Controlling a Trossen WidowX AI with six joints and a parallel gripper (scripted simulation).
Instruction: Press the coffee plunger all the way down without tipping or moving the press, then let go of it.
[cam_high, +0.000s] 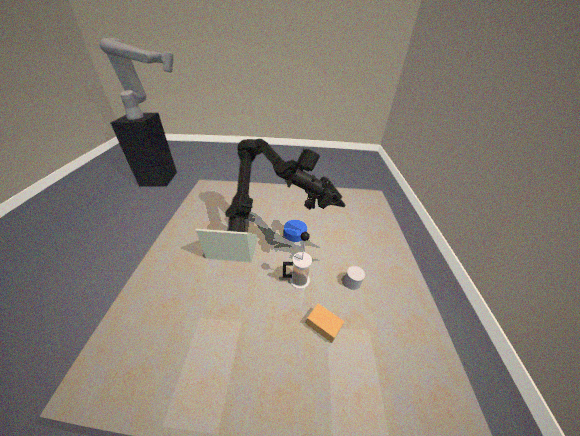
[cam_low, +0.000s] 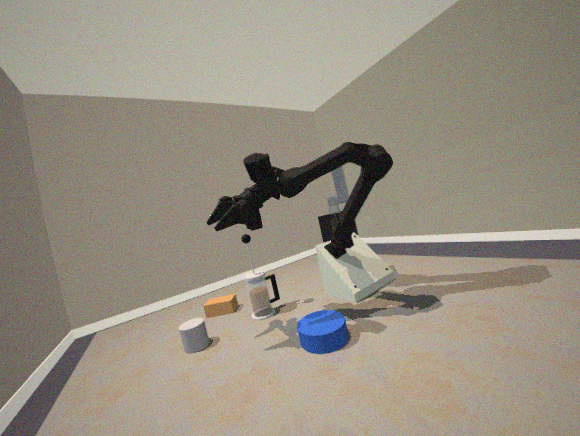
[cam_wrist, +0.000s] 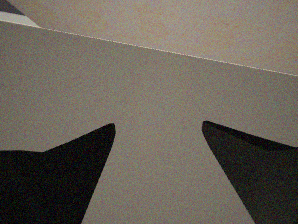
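The coffee press (cam_high: 300, 273) (cam_low: 260, 300) stands upright, with a clear body, white lid and base, and a black handle. Its plunger is up: the black knob (cam_high: 305, 236) (cam_low: 246, 239) sits on a thin rod high above the lid. My gripper (cam_high: 342, 199) (cam_low: 213, 226) (cam_wrist: 158, 126) is open, with nothing between its fingers. It hangs higher than the knob and apart from it, tilted forward and down, with the fingertips reaching out past the knob. The press does not show in the wrist view.
A blue cylinder (cam_high: 295, 231) (cam_low: 322, 334) stands near the press, on the arm's side. A grey cylinder (cam_high: 353, 279) (cam_low: 194, 336) and an orange block (cam_high: 325, 321) (cam_low: 220, 306) are also near it. A pale green angled panel (cam_high: 227, 246) (cam_low: 326, 274) stands by the arm's base.
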